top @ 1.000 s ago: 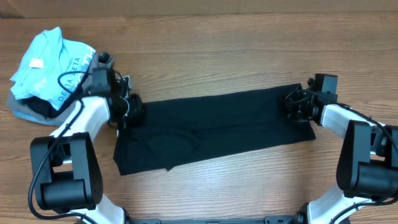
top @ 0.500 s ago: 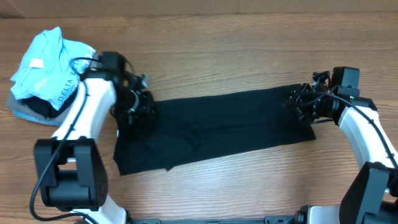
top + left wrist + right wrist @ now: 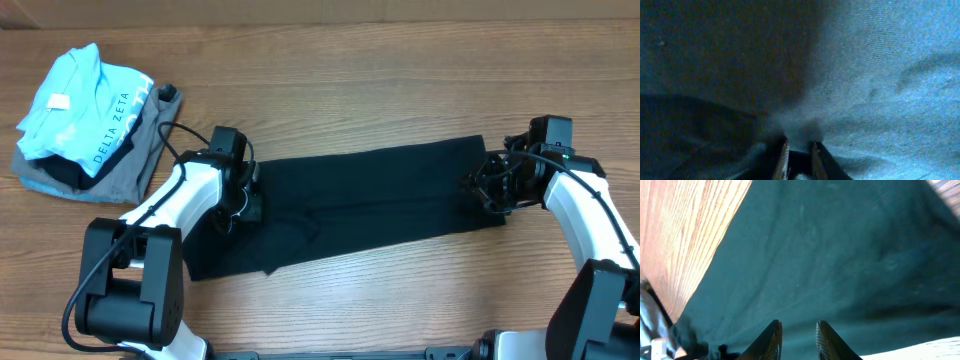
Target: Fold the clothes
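The clothes [image 3: 370, 200], a plain black shirt, lie folded into a long strip across the middle of the table. My left gripper [image 3: 243, 203] is down on the strip's left part. In the left wrist view its jaws [image 3: 798, 145] stand slightly open on the dark cloth [image 3: 880, 75], and folds run out from the fingertips. My right gripper [image 3: 488, 185] is at the strip's right end. In the right wrist view it [image 3: 797, 324] stands slightly open over flat cloth [image 3: 840, 245], with nothing between the ribbed pads.
At the back left a light blue shirt lettered "DELTA ZETA" [image 3: 80, 105] lies on a grey garment [image 3: 130, 170]. Bare wooden table [image 3: 400, 80] surrounds the strip and also shows beside the cloth in the right wrist view as table [image 3: 680, 230].
My left gripper has moved from the strip's upper left edge rightward onto the cloth and its jaws have narrowed. My right gripper has risen and shifted toward the front of the table.
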Tool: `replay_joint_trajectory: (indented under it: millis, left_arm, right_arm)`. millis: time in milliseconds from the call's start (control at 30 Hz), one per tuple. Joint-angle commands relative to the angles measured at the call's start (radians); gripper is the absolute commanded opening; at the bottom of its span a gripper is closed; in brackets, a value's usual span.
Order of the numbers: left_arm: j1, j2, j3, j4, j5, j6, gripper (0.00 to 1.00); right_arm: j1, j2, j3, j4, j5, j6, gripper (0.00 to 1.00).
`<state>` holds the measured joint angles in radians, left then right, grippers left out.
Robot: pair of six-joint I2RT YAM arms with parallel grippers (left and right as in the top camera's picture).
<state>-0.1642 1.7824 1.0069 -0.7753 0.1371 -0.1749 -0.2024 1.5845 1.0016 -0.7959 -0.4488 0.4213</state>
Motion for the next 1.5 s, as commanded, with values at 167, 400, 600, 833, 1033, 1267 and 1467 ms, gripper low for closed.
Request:
replay_joint_trajectory:
  millis: [167,400,600,833,1033,1267,1467]
  left_arm:
    - [0.006,-0.047,0.132,-0.041,0.058,-0.032,0.38]
    - [-0.016,-0.049,0.158,0.019,0.249,-0.011,0.21]
    - [-0.118,0.029,0.083,0.093,0.248,0.021,0.18]
    - [-0.212,0.129,0.071,0.135,0.222,0.047,0.23]
    - [-0.151,0.090,0.157,0.034,0.219,0.036,0.34]
    - [-0.040,0.007,0.330,-0.226,0.151,0.038,0.41]
    - [0.022,-0.003,0.266,-0.355,0.124,0.035,0.39]
  right_arm:
    - [-0.001,-0.002,0.014,0.004,0.030,-0.007,0.31]
    - [-0.001,-0.002,0.014,0.005,0.031,-0.007,0.32]
    - [-0.001,-0.002,0.014,0.009,0.104,-0.007,0.40]
    - [-0.001,-0.002,0.014,0.062,0.168,-0.007,0.57]
    - [-0.001,-0.002,0.014,0.070,0.168,-0.007,0.59]
    - [-0.010,-0.002,0.014,0.099,0.172,-0.009,0.62]
    - [-0.043,-0.002,0.014,0.110,0.170,-0.098,0.66]
